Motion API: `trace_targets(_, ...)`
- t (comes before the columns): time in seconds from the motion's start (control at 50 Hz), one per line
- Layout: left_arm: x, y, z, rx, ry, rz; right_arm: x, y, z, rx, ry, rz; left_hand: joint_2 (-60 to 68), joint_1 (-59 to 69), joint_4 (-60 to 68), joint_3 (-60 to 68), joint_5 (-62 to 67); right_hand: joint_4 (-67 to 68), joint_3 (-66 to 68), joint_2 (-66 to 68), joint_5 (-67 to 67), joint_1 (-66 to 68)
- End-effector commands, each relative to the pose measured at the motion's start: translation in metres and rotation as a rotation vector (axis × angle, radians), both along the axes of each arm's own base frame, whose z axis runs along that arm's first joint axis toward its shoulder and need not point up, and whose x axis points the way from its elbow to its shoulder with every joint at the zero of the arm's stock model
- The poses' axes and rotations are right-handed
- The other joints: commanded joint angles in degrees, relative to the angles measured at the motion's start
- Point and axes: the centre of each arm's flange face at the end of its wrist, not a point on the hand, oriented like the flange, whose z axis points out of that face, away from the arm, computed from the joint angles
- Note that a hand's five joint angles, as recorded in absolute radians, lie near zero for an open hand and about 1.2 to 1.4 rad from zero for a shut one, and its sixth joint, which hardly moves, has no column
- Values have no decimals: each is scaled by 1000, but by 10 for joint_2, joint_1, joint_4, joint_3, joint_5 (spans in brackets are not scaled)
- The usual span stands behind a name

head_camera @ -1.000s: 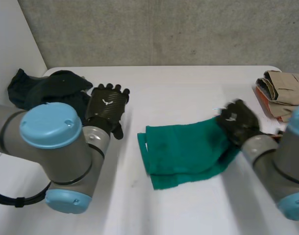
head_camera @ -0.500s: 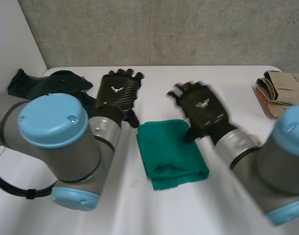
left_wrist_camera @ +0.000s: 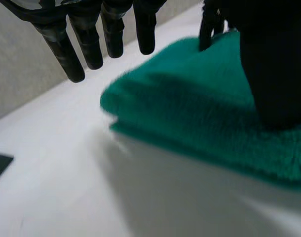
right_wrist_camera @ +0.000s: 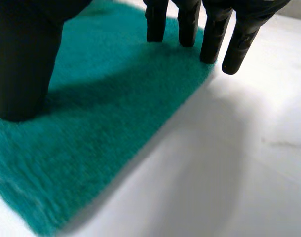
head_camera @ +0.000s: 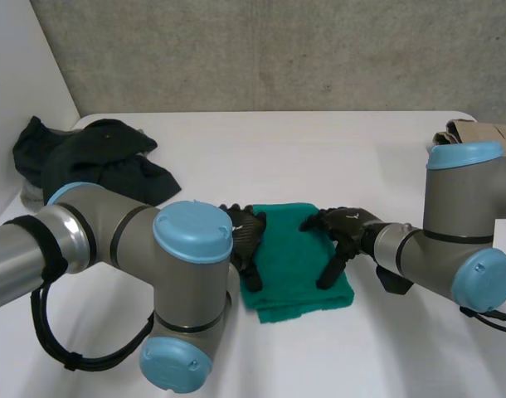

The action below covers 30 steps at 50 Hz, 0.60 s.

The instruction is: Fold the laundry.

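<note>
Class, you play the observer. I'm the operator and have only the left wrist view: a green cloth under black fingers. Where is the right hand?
Observer: In the head view the right hand rests on the folded green cloth at its right edge, opposite the left hand.
Operator: Is it gripping?
Observer: No. Its own wrist view shows straight fingers, with the thumb set down on the cloth.
Operator: Anything else nearby?
Observer: A dark heap of clothes lies at the table's far left corner.

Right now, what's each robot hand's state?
Left robot hand: open, thumb down on the green towel.
Right robot hand: open, thumb down on the same towel.
</note>
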Motion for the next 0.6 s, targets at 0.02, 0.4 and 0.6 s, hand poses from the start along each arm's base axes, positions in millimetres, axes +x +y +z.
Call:
trace_targets(0.02,2,0,4,16,5,-20,-6,-4,19,-123,74,-29,-1,-8,0,-3,2,-34,-22,-25,-37,-15)
trace_targets(0.4,15,10,156,-136,298,-453,-9,76,47,-483,27,83,6,-2,7,3,9,-34,-22,-25,-37,-15)
trace_targets(0.6,22,15,165,-86,301,-541,0,102,5,-499,41,160,-1,-8,0,-3,3,-34,-22,-25,-37,-15)
